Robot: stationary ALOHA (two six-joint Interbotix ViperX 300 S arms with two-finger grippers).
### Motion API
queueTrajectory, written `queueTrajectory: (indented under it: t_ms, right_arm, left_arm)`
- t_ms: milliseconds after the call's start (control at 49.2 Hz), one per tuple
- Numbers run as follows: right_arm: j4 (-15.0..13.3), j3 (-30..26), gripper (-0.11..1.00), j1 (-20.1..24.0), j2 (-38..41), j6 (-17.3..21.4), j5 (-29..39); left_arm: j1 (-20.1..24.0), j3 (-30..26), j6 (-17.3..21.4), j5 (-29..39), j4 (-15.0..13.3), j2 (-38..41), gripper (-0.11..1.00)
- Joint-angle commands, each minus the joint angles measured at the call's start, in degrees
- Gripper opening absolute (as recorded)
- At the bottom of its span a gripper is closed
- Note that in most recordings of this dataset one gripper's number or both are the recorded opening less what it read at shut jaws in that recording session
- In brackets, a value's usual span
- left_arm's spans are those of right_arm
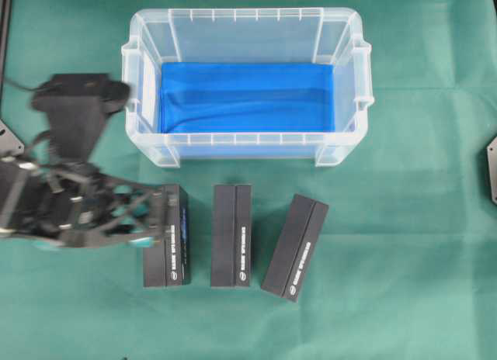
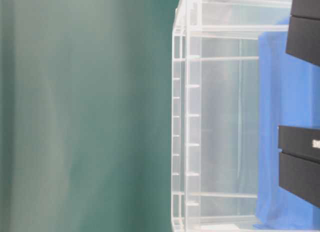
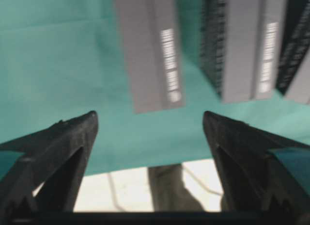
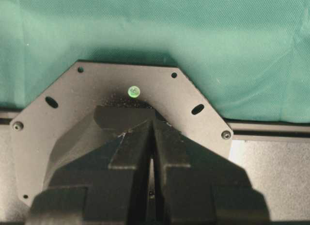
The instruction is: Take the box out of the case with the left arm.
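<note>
1. Cloth (image 1: 419, 298) of green covers the whole table, and everything else in the overhead view lies on it.
2. At the far left, the left arm (image 1: 74, 119) reaches in, its left gripper (image 1: 155, 220) pointing almost straight down, just at the left edge of the first box. The wrist view shows the two black fingers (image 3: 58, 152) spread wide with only cloth between them; nothing is held.
3. Three black boxes lie in a row in front of the case: the left box (image 1: 175, 240), the middle box (image 1: 231, 236) and the right box (image 1: 295, 247), which is tilted. All three are outside the case, apart from each other.
4. Behind the row, the case (image 1: 147, 81) of clear plastic shows only its blue lining (image 1: 248, 96) inside.
5. At the right edge, a dark plate (image 1: 491, 166) is just visible. The right gripper (image 4: 151, 152) sits over a black mounting plate (image 4: 63, 99), fingers pressed together, gripping nothing.
</note>
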Motion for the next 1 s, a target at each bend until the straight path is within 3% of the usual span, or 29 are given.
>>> queueTrajectory:
  t_ms: [0, 468, 712, 976]
  right_arm:
    - [0.1, -1.5, 0.01, 0.0, 0.4, 0.1, 0.1]
    - [0.1, -1.5, 0.01, 0.0, 0.3, 0.1, 0.1]
    - [0.1, -1.5, 0.01, 0.0, 0.3, 0.1, 0.1]
    - [0.1, -1.5, 0.01, 0.0, 0.3, 0.1, 0.1]
  left_arm:
    - [-1.4, 1.7, -1.1, -0.3, 0.2, -3.4, 0.90]
    - [-3.8, 7.6, -3.0, -0.2, 0.4, -8.7, 0.90]
    - [-2.4, 10.4, -2.8, 0.2, 0.5, -11.8, 0.90]
    - [2.5, 14.9, -0.6, 0.3, 0.5, -17.7, 0.89]
